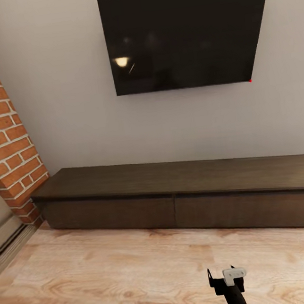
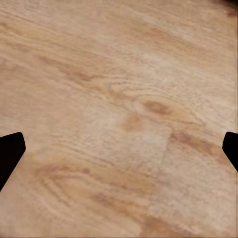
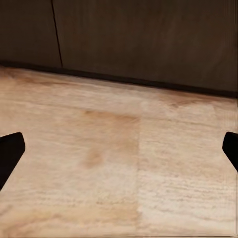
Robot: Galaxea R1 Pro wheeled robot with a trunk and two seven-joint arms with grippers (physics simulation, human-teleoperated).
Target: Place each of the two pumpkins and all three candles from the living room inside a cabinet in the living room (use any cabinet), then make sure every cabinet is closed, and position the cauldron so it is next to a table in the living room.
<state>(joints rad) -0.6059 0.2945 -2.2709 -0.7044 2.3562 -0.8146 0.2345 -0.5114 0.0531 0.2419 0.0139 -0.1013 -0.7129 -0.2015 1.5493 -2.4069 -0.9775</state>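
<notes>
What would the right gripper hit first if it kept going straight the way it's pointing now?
Most likely the wooden floor just short of the cabinet. The open right gripper angles down at the boards, though depth is hard to judge.

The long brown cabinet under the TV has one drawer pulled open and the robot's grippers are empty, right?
Not quite. The cabinet has no drawer pulled open: in the head view both its fronts sit flush and shut. The rest holds: it stands under the TV, and the left gripper and right gripper are open and empty.
</notes>
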